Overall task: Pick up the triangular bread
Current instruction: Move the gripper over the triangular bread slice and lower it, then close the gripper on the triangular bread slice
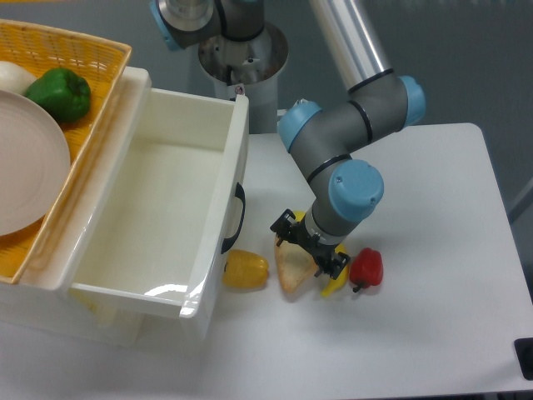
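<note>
arm links: grey cylindrical joint housings (333,150) in a matte finish, stacked one after another above the jaws
upper tube: a bright polished silver tube (350,37), farthest above the jaws
joint caps: round light-blue caps (smooth and slightly glossy), one large (356,188) just above the jaws, others (297,125) higher up and one (414,100) on the far side
seams: thin dark rings where the housings meet the caps
gripper: black gripper (306,249), small and angular against the rounded grey wrist; jaws dark, detail too small to tell
base: grey round column (241,58) well behind the jaws, with another blue cap (166,18)
</note>
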